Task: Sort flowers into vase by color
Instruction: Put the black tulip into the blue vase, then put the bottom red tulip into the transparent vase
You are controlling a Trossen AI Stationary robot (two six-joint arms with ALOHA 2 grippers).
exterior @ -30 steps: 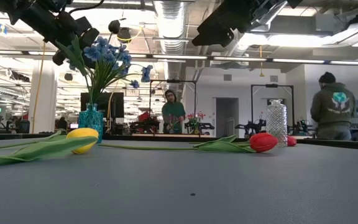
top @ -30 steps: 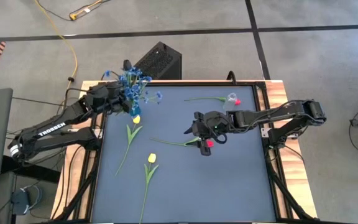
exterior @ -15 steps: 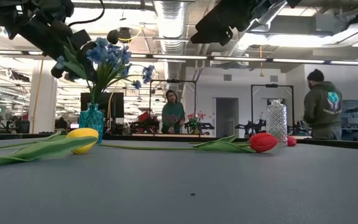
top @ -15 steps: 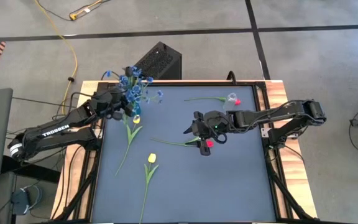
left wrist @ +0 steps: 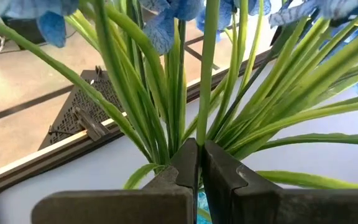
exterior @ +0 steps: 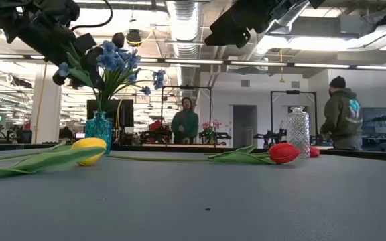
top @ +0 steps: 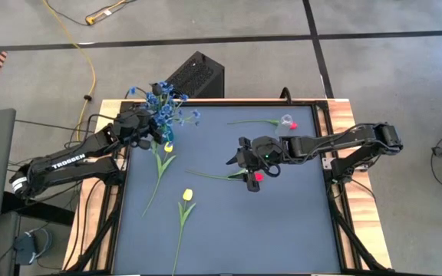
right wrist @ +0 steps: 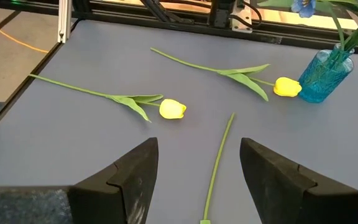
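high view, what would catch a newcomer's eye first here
The bunch of small blue blossoms in the teal glass vase at the table's far left corner stands out, with the left gripper shut among its stems. Near the table's middle, the open right gripper hovers above a red tulip lying flat.

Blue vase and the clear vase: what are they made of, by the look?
Blue vase: looks like tinted glass, glossy; the stems show through its translucent teal wall. Could be clear plastic. Clear vase: seems cut or pressed glass, colourless with a faceted, sparkling surface; moulded plastic cannot be ruled out.
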